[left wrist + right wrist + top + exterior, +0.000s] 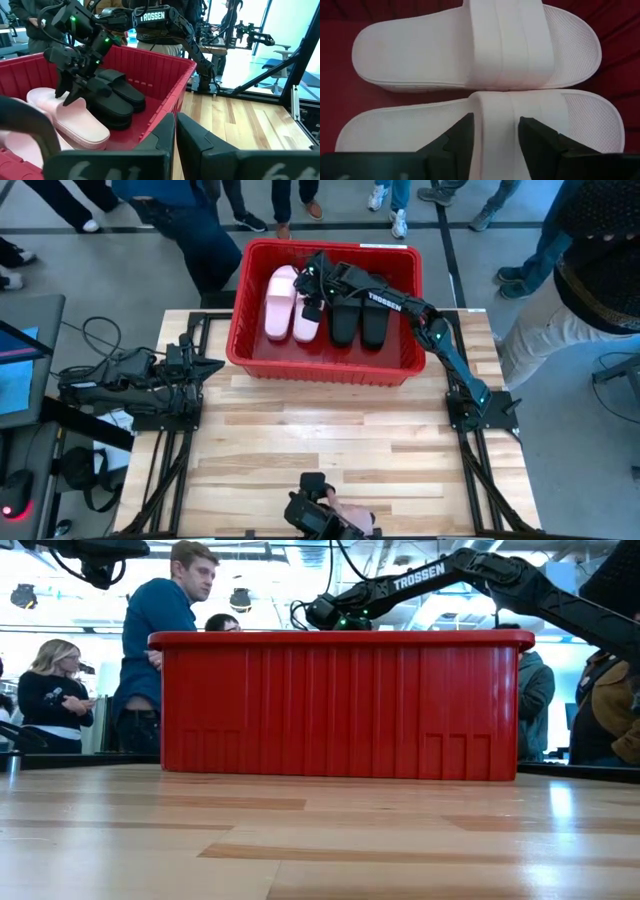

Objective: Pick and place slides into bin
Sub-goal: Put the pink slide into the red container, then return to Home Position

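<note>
Slides first: only four show, all lying inside the big red ribbed plastic bin at the far middle of the pale wooden tabletop. Nearest us, the bare planks carry no sandal at all, so nothing seems left out to collect, though the task speaks of more than these and I can't see any others.

Out at the left edge, the left hand waits beside the bin's left wall, its dark fingers nearly touching with just a slit between, holding nothing.

Now into the bin. Two black foam slides sit side by side on the right half. Two pale pink foam slides lie next to them on the left half, touching along their length.

And there's the right hand, reaching in over the right rim, poised on the pink slide nearer the black pair! Its fingers straddle that wide strap, one on each side, spread and not squeezing as far as I can judge. That reads as a placement in its last beat, with release and withdrawal to come.
</note>
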`<state>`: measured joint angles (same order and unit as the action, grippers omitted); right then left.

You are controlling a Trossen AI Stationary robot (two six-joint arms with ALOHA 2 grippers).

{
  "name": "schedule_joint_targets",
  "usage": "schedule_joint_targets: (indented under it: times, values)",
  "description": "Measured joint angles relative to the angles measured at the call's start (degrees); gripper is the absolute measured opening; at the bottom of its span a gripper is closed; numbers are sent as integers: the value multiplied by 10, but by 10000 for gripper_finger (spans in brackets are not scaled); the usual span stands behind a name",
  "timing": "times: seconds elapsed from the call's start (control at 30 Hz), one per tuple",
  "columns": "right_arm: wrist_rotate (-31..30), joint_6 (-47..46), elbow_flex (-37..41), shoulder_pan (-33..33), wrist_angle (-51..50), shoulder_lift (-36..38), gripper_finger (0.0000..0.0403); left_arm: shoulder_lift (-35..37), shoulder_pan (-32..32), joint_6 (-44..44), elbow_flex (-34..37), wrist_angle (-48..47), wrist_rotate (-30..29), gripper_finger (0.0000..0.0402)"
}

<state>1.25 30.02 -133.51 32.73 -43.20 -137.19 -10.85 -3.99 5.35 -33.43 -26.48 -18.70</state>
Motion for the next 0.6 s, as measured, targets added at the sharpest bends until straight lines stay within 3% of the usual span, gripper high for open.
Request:
schedule_joint_targets:
  times: [0.3,0.6]
  values:
    - [-13,-3,-3,-5,1,0,211,0,0,0,0,0,0,4]
    - [-13,3,-15,-12,-12,29,210,0,0,0,0,0,0,4]
